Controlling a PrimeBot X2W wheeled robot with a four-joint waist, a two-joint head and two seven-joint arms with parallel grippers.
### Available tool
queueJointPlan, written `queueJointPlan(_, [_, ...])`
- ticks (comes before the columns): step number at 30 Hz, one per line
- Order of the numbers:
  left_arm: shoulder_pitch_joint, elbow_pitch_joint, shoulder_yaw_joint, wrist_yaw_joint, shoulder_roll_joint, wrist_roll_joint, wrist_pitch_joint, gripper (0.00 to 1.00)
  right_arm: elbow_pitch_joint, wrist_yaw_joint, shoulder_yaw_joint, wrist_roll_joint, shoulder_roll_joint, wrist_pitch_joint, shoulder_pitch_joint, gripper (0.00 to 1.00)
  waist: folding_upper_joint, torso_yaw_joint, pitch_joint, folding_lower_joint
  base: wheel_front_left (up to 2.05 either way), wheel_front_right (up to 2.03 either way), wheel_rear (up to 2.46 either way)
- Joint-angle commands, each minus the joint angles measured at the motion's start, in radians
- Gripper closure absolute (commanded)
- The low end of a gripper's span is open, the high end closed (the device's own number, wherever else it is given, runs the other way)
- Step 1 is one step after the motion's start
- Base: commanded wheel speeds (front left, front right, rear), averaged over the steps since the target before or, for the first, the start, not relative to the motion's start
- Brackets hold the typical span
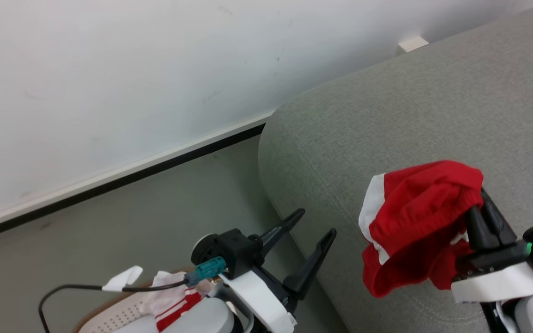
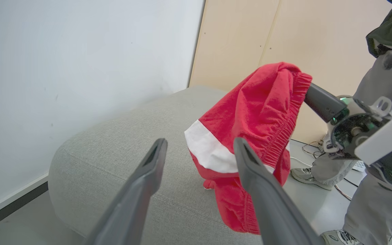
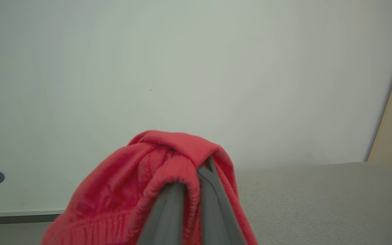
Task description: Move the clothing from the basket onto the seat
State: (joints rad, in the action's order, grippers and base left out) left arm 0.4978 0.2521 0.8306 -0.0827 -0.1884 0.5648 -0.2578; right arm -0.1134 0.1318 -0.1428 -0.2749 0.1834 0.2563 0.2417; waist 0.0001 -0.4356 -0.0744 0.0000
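**Held garment and surroundings.** The red garment (image 1: pixel 414 217) is bright red soft fabric with a gathered elastic waistband and a broad white band along one hem. It hangs in loose folds from the right gripper (image 1: pixel 483 203), whose two dark fingers are pressed together on the waistband. It hangs over the seat (image 1: pixel 387 115), a light grey woven sofa with a rounded edge; whether its lowest fold touches the cushion cannot be told. The left gripper (image 1: pixel 316 222) stands just beside the sofa's edge, fingers spread wide with nothing between them. Below it, the basket (image 1: pixel 109 317), cream-white and perforated with a brown rim, holds a second garment (image 1: pixel 176 305), red with white stripes and white trim. Count: two garments, one basket, one seat, two grippers. A person's legs (image 2: pixel 366 211) stand beyond the right arm.
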Motion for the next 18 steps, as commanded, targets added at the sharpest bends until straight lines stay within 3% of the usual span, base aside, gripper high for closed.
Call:
queueJointPlan(1, [0.01,0.0,-0.002,-0.003,-0.009,-0.011,-0.005,0.0,-0.001,-0.002,0.0,-0.004,0.014,-0.007,0.026,1.0,-0.0001,0.011,-0.014,0.0,0.0,0.0,0.0])
queueJointPlan(11, [0.064,-0.062,-0.012,-0.014,-0.084,-0.032,0.021,0.0,-0.09,-0.002,0.034,-0.092,0.103,-0.122,0.282,1.0,-0.0001,0.11,-0.199,0.0,0.0,0.0,0.0])
queueJointPlan(18, [0.109,-0.135,-0.042,-0.02,-0.173,-0.04,0.042,0.0,-0.2,-0.002,0.089,-0.053,0.195,-0.187,0.508,1.0,-0.0001,0.184,-0.377,0.0,0.0,0.0,0.0])
